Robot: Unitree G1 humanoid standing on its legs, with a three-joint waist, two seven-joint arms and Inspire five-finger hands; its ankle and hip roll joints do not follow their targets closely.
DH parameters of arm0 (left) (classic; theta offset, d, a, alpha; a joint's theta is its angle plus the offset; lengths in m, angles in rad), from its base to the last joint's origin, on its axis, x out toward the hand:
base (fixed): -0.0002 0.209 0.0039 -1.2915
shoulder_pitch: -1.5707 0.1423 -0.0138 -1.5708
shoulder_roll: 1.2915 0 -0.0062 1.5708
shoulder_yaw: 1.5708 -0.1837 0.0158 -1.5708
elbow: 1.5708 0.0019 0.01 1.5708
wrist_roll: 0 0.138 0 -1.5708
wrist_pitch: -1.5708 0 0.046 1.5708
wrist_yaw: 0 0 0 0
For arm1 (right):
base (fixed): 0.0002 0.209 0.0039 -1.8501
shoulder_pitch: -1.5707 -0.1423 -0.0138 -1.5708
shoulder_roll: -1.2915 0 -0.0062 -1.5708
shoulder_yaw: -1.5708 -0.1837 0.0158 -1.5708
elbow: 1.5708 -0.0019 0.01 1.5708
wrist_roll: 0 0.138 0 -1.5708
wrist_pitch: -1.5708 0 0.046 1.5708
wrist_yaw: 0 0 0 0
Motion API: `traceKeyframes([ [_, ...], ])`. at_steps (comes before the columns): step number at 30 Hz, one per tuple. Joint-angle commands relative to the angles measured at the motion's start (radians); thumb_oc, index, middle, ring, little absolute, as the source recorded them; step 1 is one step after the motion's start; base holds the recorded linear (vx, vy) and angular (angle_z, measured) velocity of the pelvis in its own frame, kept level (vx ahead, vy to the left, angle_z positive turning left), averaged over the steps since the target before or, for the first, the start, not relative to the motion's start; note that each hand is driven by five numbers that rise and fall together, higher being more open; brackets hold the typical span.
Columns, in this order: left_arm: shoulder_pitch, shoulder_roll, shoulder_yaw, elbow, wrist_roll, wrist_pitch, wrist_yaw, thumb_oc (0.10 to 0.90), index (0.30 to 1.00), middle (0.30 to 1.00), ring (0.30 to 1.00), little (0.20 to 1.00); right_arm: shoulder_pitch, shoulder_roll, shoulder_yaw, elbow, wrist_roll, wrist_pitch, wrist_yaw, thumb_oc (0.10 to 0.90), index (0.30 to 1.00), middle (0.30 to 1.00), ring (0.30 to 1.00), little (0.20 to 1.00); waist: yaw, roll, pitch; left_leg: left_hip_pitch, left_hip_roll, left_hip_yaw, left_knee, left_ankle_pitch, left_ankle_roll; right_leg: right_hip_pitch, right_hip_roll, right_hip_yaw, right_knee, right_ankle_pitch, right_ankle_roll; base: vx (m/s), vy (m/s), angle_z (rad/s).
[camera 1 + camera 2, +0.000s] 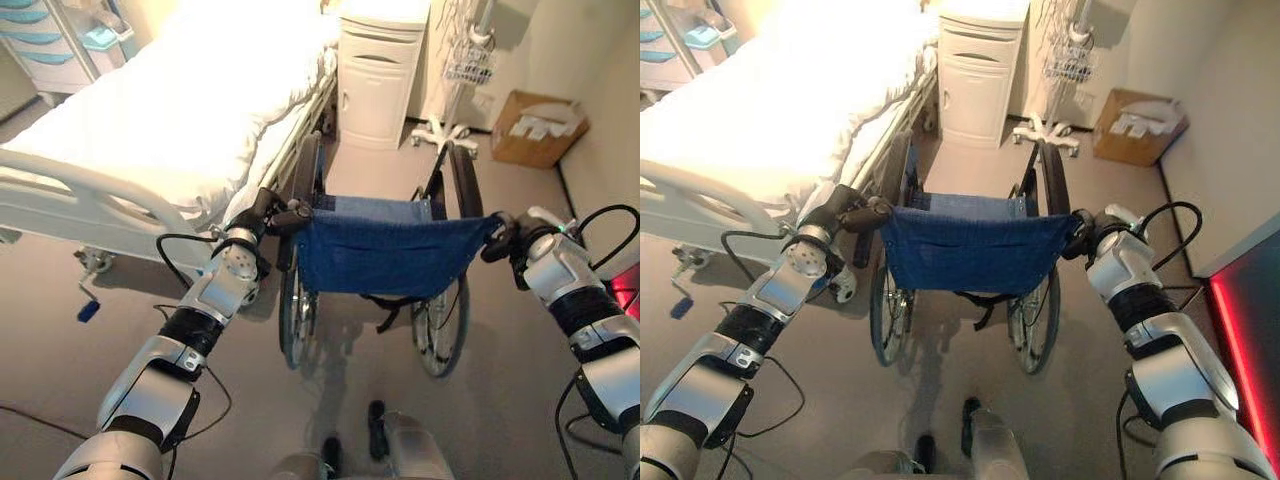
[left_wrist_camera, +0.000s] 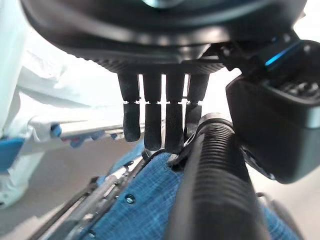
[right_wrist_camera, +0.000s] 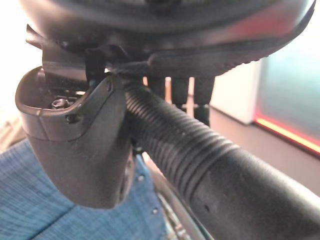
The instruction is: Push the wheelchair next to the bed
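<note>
Wheelchair [image 1: 375,255] with a blue fabric backrest stands on the grey floor [image 1: 120,320], its left wheel just beside the foot end of the bed [image 1: 170,110] with white bedding. The 2 hands are on its push handles. The left hand [image 1: 268,213] is on the left ribbed handle [image 2: 212,175]; its fingers [image 2: 152,117] reach past the grip and the thumb lies along it, though how tightly they close I cannot tell. The right hand [image 1: 505,238] clasps the right ribbed handle [image 3: 200,155], thumb on 1 side and fingers behind. Beyond the wheelchair stand a white cabinet [image 1: 378,75], an IV stand base [image 1: 445,132] and a cardboard box [image 1: 538,125].
</note>
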Motion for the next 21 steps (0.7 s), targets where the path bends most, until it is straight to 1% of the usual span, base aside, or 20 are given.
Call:
traceKeyframes([
  [1, -0.038, -0.058, -0.078, 0.13, -0.017, 0.038, 0.012, 0.4, 0.3, 0.3, 0.3, 0.3, -0.068, 0.057, 0.129, -0.096, -0.014, -0.157, 0.03, 0.4, 0.3, 0.3, 0.3, 0.3, -0.024, -0.029, 0.104, 0.014, 0.097, -0.187, 0.031, -0.027, -0.129, 0.061, -0.005, -0.013, -0.107, 0.095, 0.051, 0.07, -0.112, -0.09],
  [3, -0.053, -0.056, -0.089, 0.12, -0.013, 0.02, 0.024, 0.4, 0.3, 0.3, 0.3, 0.3, -0.091, 0.045, 0.141, -0.086, -0.004, -0.154, 0.029, 0.4, 0.3, 0.3, 0.3, 0.3, -0.03, -0.025, 0.114, 0.021, 0.117, -0.188, 0.034, -0.032, -0.141, 0.05, -0.006, -0.031, -0.086, 0.074, 0.039, 0.13, -0.119, 0.01],
  [4, -0.053, -0.048, -0.094, 0.113, -0.012, 0.011, 0.015, 0.4, 0.3, 0.3, 0.3, 0.3, -0.093, 0.038, 0.141, -0.083, 0.0, -0.153, 0.031, 0.4, 0.3, 0.3, 0.3, 0.3, -0.038, -0.022, 0.109, 0.043, 0.14, -0.19, 0.048, -0.035, -0.152, 0.042, -0.009, -0.045, -0.07, 0.059, 0.028, 0.17, -0.1, 0.05],
  [5, -0.056, -0.042, -0.099, 0.107, -0.016, 0.011, 0.012, 0.4, 0.3, 0.3, 0.3, 0.3, -0.095, 0.029, 0.143, -0.085, 0.009, -0.151, 0.038, 0.4, 0.3, 0.3, 0.3, 0.3, -0.046, -0.021, 0.104, 0.062, 0.166, -0.19, 0.067, -0.015, -0.164, 0.038, -0.009, -0.054, -0.06, 0.05, 0.018, 0.21, -0.112, 0.21],
  [6, -0.058, -0.038, -0.103, 0.106, -0.021, 0.014, 0.008, 0.4, 0.3, 0.3, 0.3, 0.3, -0.089, 0.023, 0.144, -0.086, 0.008, -0.155, 0.045, 0.4, 0.3, 0.3, 0.3, 0.3, -0.055, -0.02, 0.094, 0.084, 0.198, -0.191, 0.095, 0.026, -0.176, 0.031, -0.009, -0.065, -0.054, 0.044, 0.009, 0.15, -0.077, 0.24],
  [7, -0.057, -0.038, -0.103, 0.106, -0.021, 0.014, 0.006, 0.4, 0.3, 0.3, 0.3, 0.3, -0.086, 0.022, 0.144, -0.086, 0.007, -0.157, 0.045, 0.4, 0.3, 0.3, 0.3, 0.3, -0.058, -0.019, 0.092, 0.09, 0.207, -0.192, 0.103, 0.036, -0.18, 0.03, -0.008, -0.068, -0.051, 0.041, 0.006, 0.24, -0.129, 0.27],
  [8, -0.048, -0.038, -0.107, 0.105, -0.033, 0.015, 0.0, 0.4, 0.3, 0.3, 0.3, 0.3, -0.074, 0.011, 0.156, -0.099, -0.003, -0.167, 0.061, 0.4, 0.3, 0.3, 0.3, 0.3, -0.067, -0.022, 0.081, 0.091, 0.254, -0.191, 0.205, 0.147, -0.199, 0.039, -0.002, -0.076, -0.05, 0.024, -0.017, 0.19, -0.108, 0.15],
  [9, -0.046, -0.038, -0.107, 0.102, -0.033, 0.015, -0.001, 0.4, 0.3, 0.3, 0.3, 0.3, -0.072, 0.009, 0.157, -0.101, -0.002, -0.167, 0.061, 0.4, 0.3, 0.3, 0.3, 0.3, -0.068, -0.023, 0.081, 0.083, 0.257, -0.193, 0.226, 0.158, -0.2, 0.043, -0.002, -0.077, -0.05, 0.021, -0.021, 0.31, -0.201, 0.25],
  [10, -0.033, -0.037, -0.105, 0.089, -0.03, 0.011, -0.004, 0.4, 0.3, 0.3, 0.3, 0.3, -0.062, 0.005, 0.17, -0.112, 0.012, -0.16, 0.049, 0.4, 0.3, 0.3, 0.3, 0.3, -0.056, -0.042, 0.088, 0.008, 0.236, -0.196, 0.368, 0.189, -0.193, 0.087, -0.001, -0.066, -0.06, 0.011, -0.038, 0.34, -0.256, 0.13],
  [11, -0.02, -0.03, -0.098, 0.066, -0.033, 0.014, -0.014, 0.4, 0.3, 0.3, 0.3, 0.3, -0.049, 0.009, 0.173, -0.125, 0.024, -0.148, 0.033, 0.4, 0.3, 0.3, 0.3, 0.3, -0.038, -0.064, 0.106, -0.101, 0.209, -0.168, 0.466, 0.203, -0.181, 0.134, -0.004, -0.059, -0.068, 0.002, -0.05, 0.46, -0.346, 0.06],
  [12, -0.009, -0.031, -0.091, 0.052, -0.019, 0.008, -0.025, 0.4, 0.3, 0.3, 0.3, 0.3, -0.039, 0.013, 0.167, -0.13, 0.029, -0.138, 0.023, 0.4, 0.3, 0.3, 0.3, 0.3, -0.01, -0.069, 0.142, -0.249, 0.168, -0.158, 0.559, 0.189, -0.169, 0.178, 0.012, -0.045, -0.066, -0.009, -0.06, 0.44, -0.309, -0.14],
  [13, -0.001, -0.029, -0.089, 0.041, -0.008, 0.004, -0.032, 0.4, 0.3, 0.3, 0.3, 0.3, -0.033, 0.025, 0.16, -0.125, 0.021, -0.134, 0.014, 0.4, 0.3, 0.3, 0.3, 0.3, 0.012, -0.059, 0.176, -0.338, 0.112, -0.135, 0.612, 0.16, -0.161, 0.209, 0.033, -0.028, -0.051, -0.021, -0.064, 0.46, -0.205, -0.17],
  [14, 0.008, -0.03, -0.09, 0.032, -0.008, 0.0, -0.033, 0.4, 0.3, 0.3, 0.3, 0.3, -0.028, 0.048, 0.152, -0.112, -0.002, -0.13, 0.005, 0.4, 0.3, 0.3, 0.3, 0.3, 0.032, -0.035, 0.198, -0.408, 0.081, -0.105, 0.517, 0.209, -0.169, 0.235, 0.07, -0.009, -0.044, -0.03, -0.066, 0.54, -0.117, -0.27],
  [15, 0.019, -0.024, -0.093, 0.011, -0.016, 0.0, -0.036, 0.4, 0.3, 0.3, 0.3, 0.3, -0.022, 0.067, 0.148, -0.103, -0.014, -0.123, -0.002, 0.4, 0.3, 0.3, 0.3, 0.3, 0.057, -0.013, 0.218, -0.425, 0.078, -0.078, 0.43, 0.237, -0.175, 0.272, 0.098, 0.003, -0.037, -0.045, -0.067, 0.69, -0.04, -0.46],
  [16, 0.028, -0.018, -0.094, -0.001, -0.02, -0.005, -0.037, 0.4, 0.3, 0.3, 0.3, 0.3, -0.024, 0.075, 0.143, -0.101, -0.021, -0.115, 0.005, 0.4, 0.3, 0.3, 0.3, 0.3, 0.084, 0.009, 0.234, -0.419, 0.069, -0.055, 0.303, 0.291, -0.186, 0.33, 0.129, 0.019, -0.051, -0.055, -0.063, 0.67, 0.011, -0.53],
  [17, 0.031, -0.011, -0.093, -0.009, -0.023, -0.004, -0.041, 0.4, 0.3, 0.3, 0.3, 0.3, -0.026, 0.076, 0.143, -0.099, -0.021, -0.114, 0.006, 0.4, 0.3, 0.3, 0.3, 0.3, 0.102, 0.027, 0.231, -0.425, 0.056, -0.055, 0.216, 0.319, -0.196, 0.359, 0.151, 0.034, -0.063, -0.058, -0.058, 0.72, 0.078, -0.67],
  [18, 0.037, -0.005, -0.089, -0.009, -0.025, -0.006, -0.044, 0.4, 0.3, 0.3, 0.3, 0.3, -0.037, 0.077, 0.142, -0.09, -0.023, -0.122, 0.015, 0.4, 0.3, 0.3, 0.3, 0.3, 0.13, 0.036, 0.23, -0.397, 0.035, -0.055, 0.077, 0.338, -0.199, 0.402, 0.161, 0.061, -0.083, -0.068, -0.047, 0.58, 0.111, -0.6],
  [19, 0.038, -0.005, -0.088, -0.006, -0.021, -0.007, -0.048, 0.4, 0.3, 0.3, 0.3, 0.3, -0.043, 0.077, 0.144, -0.086, -0.022, -0.124, 0.018, 0.4, 0.3, 0.3, 0.3, 0.3, 0.141, 0.041, 0.224, -0.392, 0.028, -0.058, 0.024, 0.335, -0.199, 0.412, 0.166, 0.07, -0.088, -0.074, -0.043, 0.6, 0.187, -0.91],
  [20, 0.035, -0.004, -0.084, 0.003, -0.021, -0.008, -0.055, 0.4, 0.3, 0.3, 0.3, 0.3, -0.059, 0.082, 0.148, -0.072, -0.024, -0.135, 0.027, 0.4, 0.3, 0.3, 0.3, 0.3, 0.146, 0.042, 0.207, -0.361, 0.029, -0.012, -0.018, 0.298, -0.182, 0.415, 0.153, 0.055, -0.084, -0.089, -0.033, 0.45, 0.202, -0.78],
  [21, 0.034, -0.004, -0.084, 0.01, -0.029, -0.009, -0.055, 0.4, 0.3, 0.3, 0.3, 0.3, -0.065, 0.084, 0.154, -0.065, -0.013, -0.137, 0.027, 0.4, 0.3, 0.3, 0.3, 0.3, 0.144, 0.042, 0.197, -0.343, 0.034, 0.015, -0.029, 0.267, -0.168, 0.411, 0.145, 0.047, -0.081, -0.092, -0.028, 0.52, 0.268, -0.73],
])
